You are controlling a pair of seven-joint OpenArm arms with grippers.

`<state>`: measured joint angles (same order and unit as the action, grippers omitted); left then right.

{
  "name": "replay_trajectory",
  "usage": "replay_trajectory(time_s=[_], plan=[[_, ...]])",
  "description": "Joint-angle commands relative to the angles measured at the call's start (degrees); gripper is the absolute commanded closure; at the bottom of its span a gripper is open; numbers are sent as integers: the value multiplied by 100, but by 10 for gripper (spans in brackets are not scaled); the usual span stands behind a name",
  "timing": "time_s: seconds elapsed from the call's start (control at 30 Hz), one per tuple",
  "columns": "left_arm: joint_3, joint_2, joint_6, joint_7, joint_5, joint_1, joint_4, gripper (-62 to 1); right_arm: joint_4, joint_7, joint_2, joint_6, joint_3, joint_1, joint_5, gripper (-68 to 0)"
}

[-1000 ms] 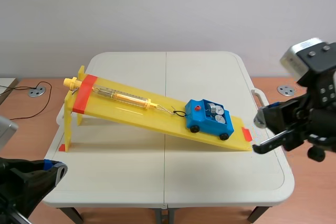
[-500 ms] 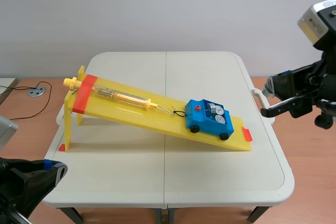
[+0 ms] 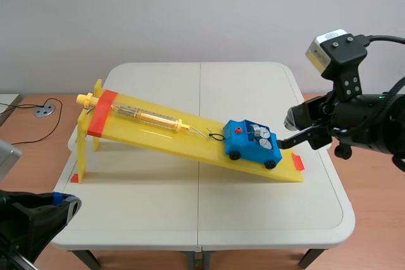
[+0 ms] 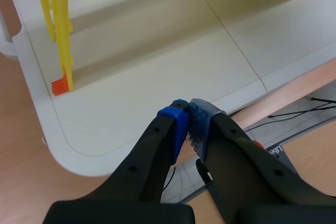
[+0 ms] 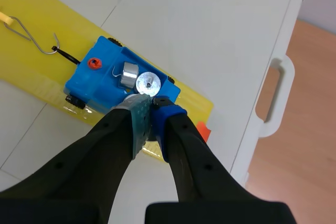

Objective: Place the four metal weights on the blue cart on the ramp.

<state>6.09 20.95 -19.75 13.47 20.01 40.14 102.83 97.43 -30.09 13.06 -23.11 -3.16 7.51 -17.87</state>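
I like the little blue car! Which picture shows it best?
Scene view: whole blue cart on the yellow ramp, wheels showing. Right wrist view is closer, but fingers hide part. Left wrist view hardly shows it.

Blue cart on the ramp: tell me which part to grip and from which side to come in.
Probably grip the blue cart across its two long flat side walls, above the wheels, coming down from overhead. Its uphill end is hooked to the spring scale and metal weights sit in its open tray, so ends and top offer little hold.
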Motion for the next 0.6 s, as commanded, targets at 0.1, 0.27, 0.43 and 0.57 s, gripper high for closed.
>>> replay_trajectory(time_s=[0.1,0.27,0.43,0.57], plan=[[94,-26,-127,-592,426,-35,297,-29,-48,949,-52,107,-140,-772,-26,-7],[94,-28,-127,-592,426,-35,297,-29,-354,1054,-240,107,-284,-1025,164,-7],[94,-28,-127,-592,426,-35,297,-29,-658,1097,-422,127,-385,-1248,247,-7],[94,-28,-127,-592,426,-35,297,-29,-977,1145,-520,131,-520,-1427,302,-7]])
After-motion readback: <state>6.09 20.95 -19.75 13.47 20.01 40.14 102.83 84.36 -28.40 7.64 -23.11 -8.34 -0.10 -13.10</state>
